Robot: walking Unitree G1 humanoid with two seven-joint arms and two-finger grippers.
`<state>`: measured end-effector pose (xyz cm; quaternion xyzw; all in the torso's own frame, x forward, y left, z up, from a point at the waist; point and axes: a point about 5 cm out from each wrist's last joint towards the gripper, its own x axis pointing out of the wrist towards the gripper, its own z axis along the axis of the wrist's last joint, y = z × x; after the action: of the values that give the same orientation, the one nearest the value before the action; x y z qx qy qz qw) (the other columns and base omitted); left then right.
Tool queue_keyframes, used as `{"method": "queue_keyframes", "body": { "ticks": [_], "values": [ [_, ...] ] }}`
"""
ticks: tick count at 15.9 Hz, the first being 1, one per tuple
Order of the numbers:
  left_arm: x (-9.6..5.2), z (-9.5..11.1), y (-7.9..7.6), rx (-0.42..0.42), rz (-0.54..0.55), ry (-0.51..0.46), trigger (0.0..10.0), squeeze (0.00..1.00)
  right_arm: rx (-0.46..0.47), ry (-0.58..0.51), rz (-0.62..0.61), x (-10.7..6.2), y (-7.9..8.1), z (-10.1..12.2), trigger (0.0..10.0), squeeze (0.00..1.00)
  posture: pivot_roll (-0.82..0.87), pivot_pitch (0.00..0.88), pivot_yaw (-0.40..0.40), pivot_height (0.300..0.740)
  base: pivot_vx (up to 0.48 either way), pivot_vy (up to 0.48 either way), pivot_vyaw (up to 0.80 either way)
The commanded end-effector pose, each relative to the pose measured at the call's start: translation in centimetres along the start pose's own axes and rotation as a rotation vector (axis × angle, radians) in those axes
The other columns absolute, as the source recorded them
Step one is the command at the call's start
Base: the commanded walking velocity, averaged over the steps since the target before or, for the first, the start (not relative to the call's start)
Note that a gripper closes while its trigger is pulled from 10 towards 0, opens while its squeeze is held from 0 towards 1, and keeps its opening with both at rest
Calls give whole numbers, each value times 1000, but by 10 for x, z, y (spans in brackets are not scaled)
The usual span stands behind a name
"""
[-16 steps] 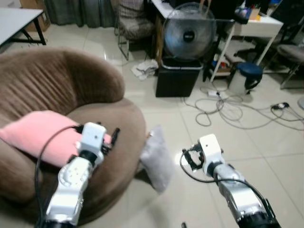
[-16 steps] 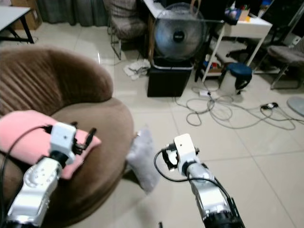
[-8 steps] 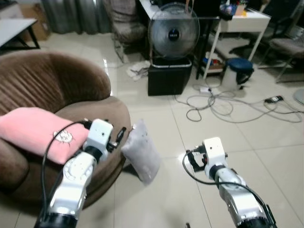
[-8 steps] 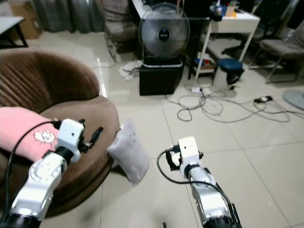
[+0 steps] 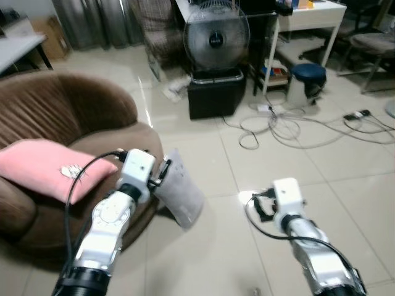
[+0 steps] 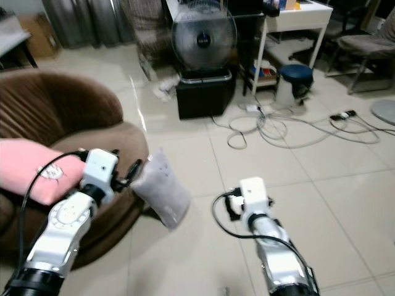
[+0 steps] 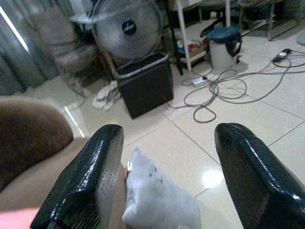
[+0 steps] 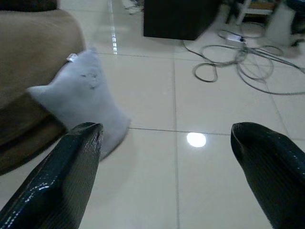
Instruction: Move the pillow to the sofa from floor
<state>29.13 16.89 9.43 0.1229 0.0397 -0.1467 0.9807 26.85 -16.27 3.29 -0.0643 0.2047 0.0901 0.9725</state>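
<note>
From the left eye view, a pale grey fabric pillow (image 5: 179,194) stands on the tiled floor (image 5: 247,160), leaning against the front of the round brown upholstered sofa (image 5: 62,117), where a pink cushion (image 5: 52,166) already lies. The left gripper (image 5: 165,171) reaches just beside the pillow's top corner; the right gripper (image 5: 259,206) hangs over bare tile, well apart from it.

The right eye view gives the same layout, with a grey fan (image 6: 203,40) and loose cables (image 6: 290,129) behind.

In the left wrist view, the jaws are spread wide with the pillow between and beyond them. In the right wrist view, the jaws also gape, facing bare tile.

The approach looks nearly finished; next, 1 gripper must close on the pillow.
</note>
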Motion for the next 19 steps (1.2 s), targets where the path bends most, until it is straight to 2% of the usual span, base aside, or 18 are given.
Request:
{"method": "queue_keyframes", "body": {
  "ticks": [1,4,9,11,15,16,19],
  "values": [
    [-1,0,5,-12,30,-8,10000,0,-6,-28,12,3,-2,12,10000,0,53,0,38,740,0,0,0],
    [-3,0,7,-13,46,-18,10000,0,-38,-38,39,7,0,18,10000,0,64,0,22,740,298,0,-669],
    [-4,2,9,-12,54,-25,10000,0,-38,-46,53,11,3,24,10000,0,70,0,17,740,368,0,0],
    [-4,2,10,-9,59,-26,10000,0,-77,-43,77,12,4,25,10000,0,70,0,17,740,403,0,0],
    [-5,1,12,0,57,-25,10000,0,-76,-37,93,14,7,24,10000,0,91,0,5,740,429,0,800],
    [-5,1,13,2,58,-23,10000,0,-50,-35,90,15,6,23,10000,0,95,0,3,740,431,0,0],
    [-7,0,15,5,61,-22,10000,0,-60,-40,106,16,7,24,10000,0,103,0,-2,740,431,0,0]
  ]
}}
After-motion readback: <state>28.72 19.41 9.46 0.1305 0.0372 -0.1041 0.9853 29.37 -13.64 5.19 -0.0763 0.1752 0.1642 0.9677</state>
